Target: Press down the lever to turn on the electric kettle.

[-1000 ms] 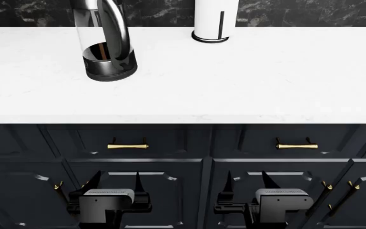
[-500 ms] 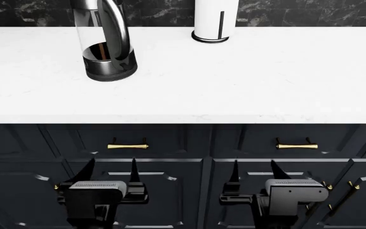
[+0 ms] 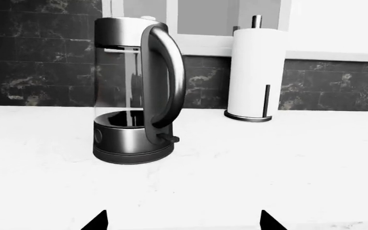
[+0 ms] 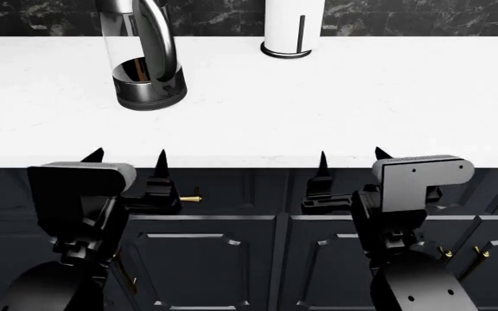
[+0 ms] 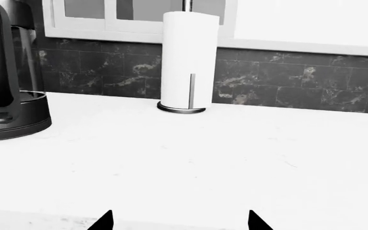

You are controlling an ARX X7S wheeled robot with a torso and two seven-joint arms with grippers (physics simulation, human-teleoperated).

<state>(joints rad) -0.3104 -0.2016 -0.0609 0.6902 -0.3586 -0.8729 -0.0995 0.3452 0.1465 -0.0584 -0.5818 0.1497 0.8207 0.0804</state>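
The electric kettle point(image 4: 145, 61) stands at the back left of the white counter, glass body, chrome base and looped handle facing me. It also shows in the left wrist view point(image 3: 136, 91) and at the edge of the right wrist view point(image 5: 5, 76). The lever point(image 3: 168, 139) is a small black tab at the foot of the handle. My left gripper point(image 4: 128, 159) is open and empty at the counter's front edge, well short of the kettle. My right gripper point(image 4: 350, 157) is open and empty at the front edge, further right.
A white paper-towel roll point(image 4: 292, 26) on a black round-based stand stands at the back centre, right of the kettle. Dark cabinets with brass handles point(image 4: 189, 198) lie below the counter edge point(image 4: 249, 162). A dark marble backsplash runs behind.
Both arms have risen from in front of the cabinet doors up to the counter's front edge. The kettle and paper-towel roll have not moved.
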